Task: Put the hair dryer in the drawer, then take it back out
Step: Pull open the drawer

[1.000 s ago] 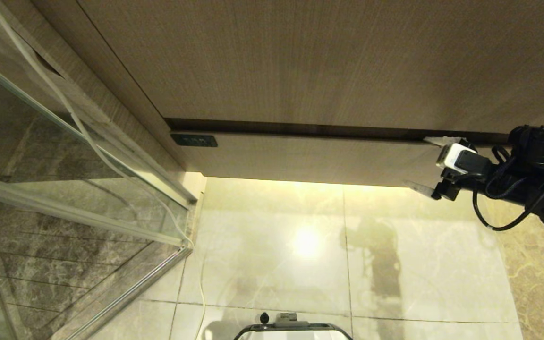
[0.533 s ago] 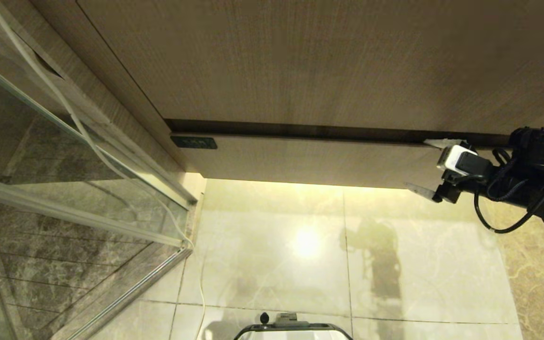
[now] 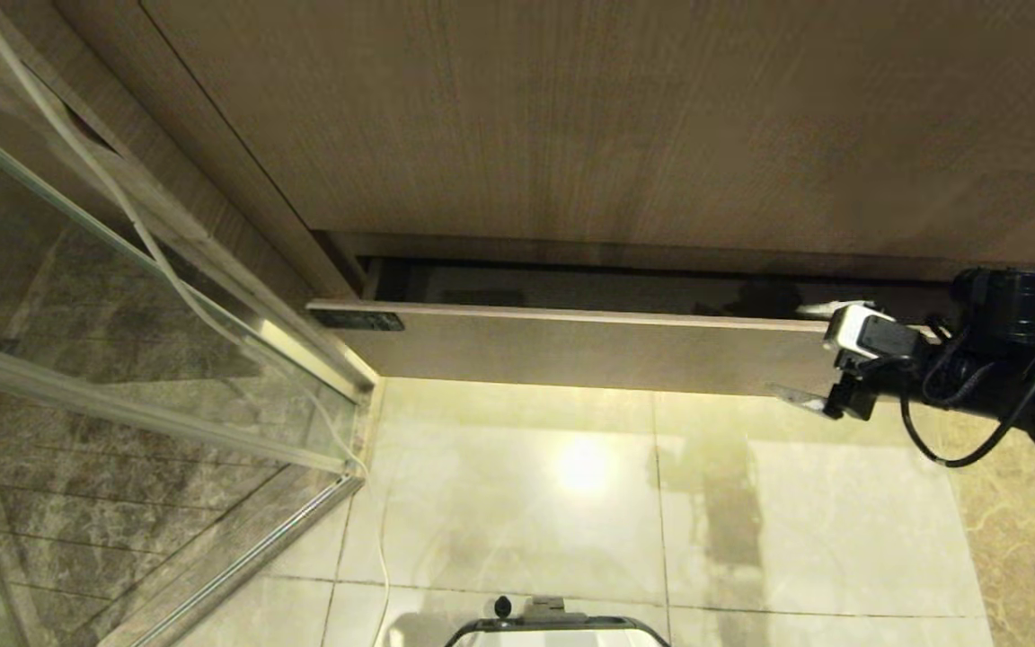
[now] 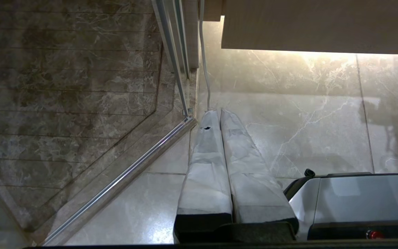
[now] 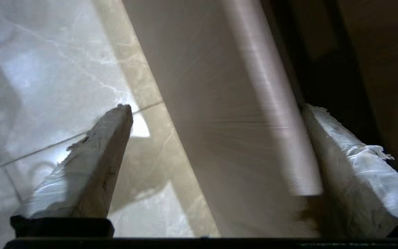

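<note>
My right end effector [image 3: 803,353] stands spread wide at the right end of the drawer [image 3: 571,346], straddling its front panel: one finger [image 5: 354,173] reaches over the top edge into the dark gap behind it, the other [image 5: 92,169] hangs in front of and below the panel, over the pale marble floor [image 3: 571,485]. I cannot tell whether either finger touches the wood. The drawer stands pulled out a little from under the taller wood panel [image 3: 616,117] (a narrow dark strip of its inside shows along the whole width). The hair dryer shows in none of my views; what little of the drawer's inside I can see is too dark to read. My left end effector [image 4: 219,114] hangs parked low beside my base [image 4: 354,197], its two wrapped fingers pressed together, pointing at the floor near the metal rail of the glass shower screen [image 3: 122,296]. A thin white cord [image 4: 204,69] runs down along that screen's edge.
</note>
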You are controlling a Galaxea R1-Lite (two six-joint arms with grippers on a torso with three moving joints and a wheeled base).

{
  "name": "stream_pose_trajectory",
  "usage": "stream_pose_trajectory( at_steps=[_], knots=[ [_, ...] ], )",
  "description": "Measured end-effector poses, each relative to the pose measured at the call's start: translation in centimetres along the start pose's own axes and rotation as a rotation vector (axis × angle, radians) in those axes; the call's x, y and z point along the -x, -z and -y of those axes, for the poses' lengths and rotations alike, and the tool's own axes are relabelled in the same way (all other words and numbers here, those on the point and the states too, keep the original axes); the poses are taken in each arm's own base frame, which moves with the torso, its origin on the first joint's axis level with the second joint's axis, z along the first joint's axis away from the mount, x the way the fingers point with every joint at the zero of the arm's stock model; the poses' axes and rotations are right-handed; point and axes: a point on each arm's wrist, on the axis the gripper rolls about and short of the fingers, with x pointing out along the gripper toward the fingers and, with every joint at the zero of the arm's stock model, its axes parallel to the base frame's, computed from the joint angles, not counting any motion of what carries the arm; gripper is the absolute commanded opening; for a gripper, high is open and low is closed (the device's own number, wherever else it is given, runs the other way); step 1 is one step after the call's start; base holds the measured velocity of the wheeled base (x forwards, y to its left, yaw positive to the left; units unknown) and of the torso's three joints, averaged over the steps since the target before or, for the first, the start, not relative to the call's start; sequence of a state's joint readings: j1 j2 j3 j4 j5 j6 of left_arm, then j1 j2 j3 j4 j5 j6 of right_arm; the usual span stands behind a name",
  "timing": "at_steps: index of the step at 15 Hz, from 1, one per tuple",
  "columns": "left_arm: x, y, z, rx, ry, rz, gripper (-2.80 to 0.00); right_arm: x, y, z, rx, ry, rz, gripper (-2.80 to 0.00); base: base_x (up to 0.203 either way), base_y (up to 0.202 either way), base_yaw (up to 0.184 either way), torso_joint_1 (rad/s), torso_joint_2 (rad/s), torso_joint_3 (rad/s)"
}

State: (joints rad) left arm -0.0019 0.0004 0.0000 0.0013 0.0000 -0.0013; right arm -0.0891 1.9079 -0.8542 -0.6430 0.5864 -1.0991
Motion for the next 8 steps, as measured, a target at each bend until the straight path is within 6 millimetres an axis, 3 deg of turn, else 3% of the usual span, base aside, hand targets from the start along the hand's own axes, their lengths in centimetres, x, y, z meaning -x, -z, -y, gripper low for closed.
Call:
stream_pose_trajectory(
  at_steps=[8],
  knots=[
    [0.00,0.00,0.00,0.000,0.000,0.000,-2.80,0.27,-0.49,0.23,0.010,0.008,0.006,0.00,0.000,0.000,0.000,0.000,0.00,0.000]
  ],
)
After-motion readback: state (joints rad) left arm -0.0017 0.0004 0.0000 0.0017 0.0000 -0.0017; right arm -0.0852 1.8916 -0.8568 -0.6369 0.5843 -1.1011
